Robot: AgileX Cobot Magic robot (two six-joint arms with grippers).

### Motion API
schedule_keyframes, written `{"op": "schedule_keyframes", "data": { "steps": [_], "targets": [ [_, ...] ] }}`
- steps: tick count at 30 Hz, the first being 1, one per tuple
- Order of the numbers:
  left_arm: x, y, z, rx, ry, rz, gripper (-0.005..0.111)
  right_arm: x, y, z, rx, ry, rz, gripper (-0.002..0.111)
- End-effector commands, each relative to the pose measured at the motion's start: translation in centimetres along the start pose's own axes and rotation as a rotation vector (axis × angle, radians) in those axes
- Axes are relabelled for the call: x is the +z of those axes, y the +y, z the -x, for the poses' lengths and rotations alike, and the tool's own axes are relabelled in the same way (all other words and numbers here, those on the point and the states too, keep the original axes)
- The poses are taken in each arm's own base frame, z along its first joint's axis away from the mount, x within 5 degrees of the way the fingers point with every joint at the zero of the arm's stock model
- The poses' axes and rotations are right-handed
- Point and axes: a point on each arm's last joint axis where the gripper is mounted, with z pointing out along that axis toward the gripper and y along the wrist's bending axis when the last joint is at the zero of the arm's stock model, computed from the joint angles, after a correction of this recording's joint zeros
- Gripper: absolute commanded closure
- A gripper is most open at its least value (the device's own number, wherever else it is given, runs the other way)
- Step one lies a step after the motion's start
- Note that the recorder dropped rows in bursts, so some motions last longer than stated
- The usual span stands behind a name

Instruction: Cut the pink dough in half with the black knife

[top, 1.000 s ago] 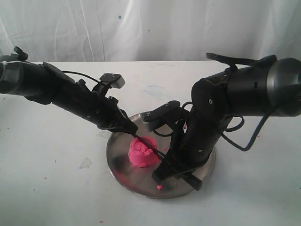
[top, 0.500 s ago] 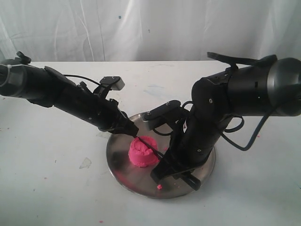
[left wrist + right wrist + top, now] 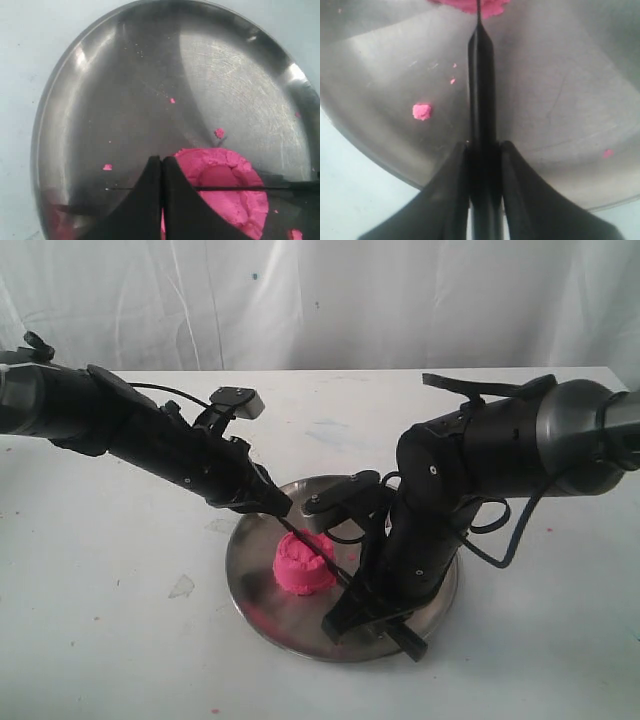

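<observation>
The pink dough (image 3: pixel 303 568) is one squat lump with a dimpled top, sitting on the steel plate (image 3: pixel 250 560). The black knife (image 3: pixel 330 567) lies across the dough's top. My right gripper (image 3: pixel 345 612) is low over the plate's near rim, shut on the knife's handle (image 3: pixel 481 75); its fingers (image 3: pixel 512 165) clamp both sides. At the far-left side of the dough, my left gripper (image 3: pixel 283 515) is shut, fingertips together (image 3: pixel 161 160). The thin blade (image 3: pixel 280 188) passes under those fingers and across the dough (image 3: pixel 225 175). How deep the blade sits cannot be told.
Small pink crumbs lie on the plate (image 3: pixel 422 111) and on the white table near its front rim (image 3: pixel 340 637). A white curtain hangs behind the table. Both black arms reach in over the plate from left and right.
The right arm has leaned in lower and slightly left over the plate. The left arm has shifted a little. The blade stays across the dough, both grippers unchanged.
</observation>
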Motion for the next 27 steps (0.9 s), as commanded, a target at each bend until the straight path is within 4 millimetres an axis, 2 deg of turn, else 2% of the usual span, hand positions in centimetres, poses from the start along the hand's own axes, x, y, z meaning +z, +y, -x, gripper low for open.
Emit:
{"op": "schedule_keyframes", "data": {
  "steps": [1,11,18,22,27],
  "targets": [
    [0.1,-0.1,-0.1,-0.006,0.001,-0.010,0.107,-0.1,0.0,0.0,0.000,-0.006,-0.001,0.108],
    [2.7,1.4,-2.4,-0.061,0.074,-0.020,0.107,-1.1,0.2,0.1,0.010,-0.039,0.007,0.108],
    [2.9,1.5,-2.5,-0.062,0.079,-0.023,0.107,-1.5,0.2,0.2,0.005,-0.051,0.006,0.108],
    [2.8,1.4,-2.5,-0.062,0.079,-0.026,0.107,-0.4,0.1,0.1,0.007,-0.021,0.008,0.108],
    [1.7,0.9,-1.5,-0.039,0.046,-0.017,0.107,0.7,0.0,0.0,0.010,0.009,0.009,0.108]
  ]
}}
